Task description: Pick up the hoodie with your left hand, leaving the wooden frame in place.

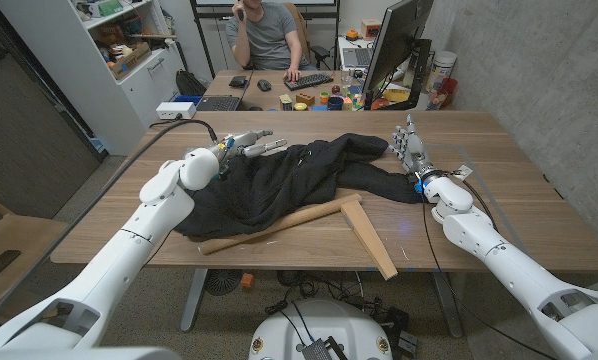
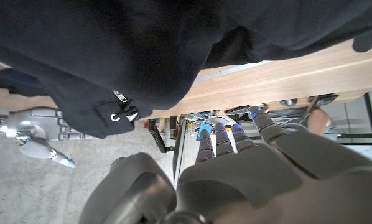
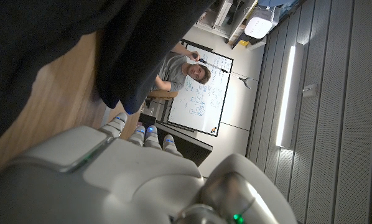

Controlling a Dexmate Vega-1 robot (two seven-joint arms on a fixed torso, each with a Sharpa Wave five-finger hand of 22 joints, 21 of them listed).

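A black hoodie lies crumpled across the middle of the wooden table, one sleeve reaching toward the robot's right. The wooden frame, made of light slats joined at a corner, lies at the hoodie's near edge, its long slat in full view. My left hand hovers at the hoodie's far left edge, fingers stretched out and holding nothing. From the left wrist camera its fingers point past the hoodie. My right hand stands upright beside the sleeve, fingers apart and empty.
Behind the table a person sits at a second desk with a keyboard, a monitor and small colourful items. A white shelf stands at the far left. The table's near edge runs under the end of the frame's short slat.
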